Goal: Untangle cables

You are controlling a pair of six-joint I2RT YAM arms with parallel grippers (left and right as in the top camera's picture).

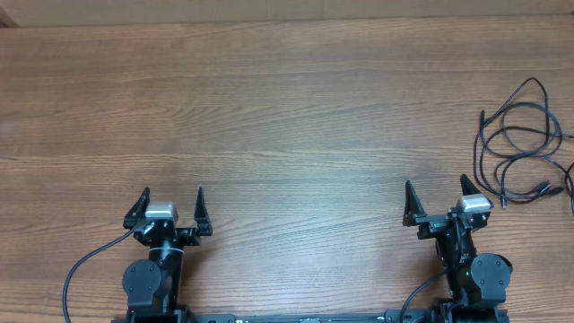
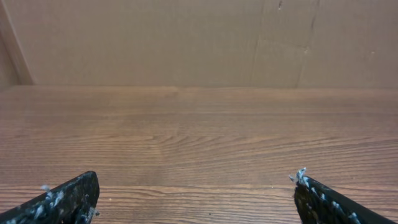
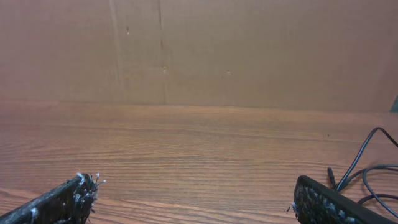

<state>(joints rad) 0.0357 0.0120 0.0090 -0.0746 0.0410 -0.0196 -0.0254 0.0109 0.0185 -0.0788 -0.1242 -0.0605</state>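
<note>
A wooden table (image 1: 269, 99) is backed by a cardboard wall (image 2: 155, 37). The cables (image 1: 525, 144) are seen loosely looped at the right edge of the overhead frame, apart from both arms. Nearest them, at lower right, the right gripper (image 1: 436, 184) is spread wide and empty. At lower left, the left gripper (image 1: 172, 193) is likewise spread wide, empty.

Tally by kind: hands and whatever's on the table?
hands: 2 (left hand, right hand), both open
black cable tangle: 1, strand count unclear
Total: 3
</note>
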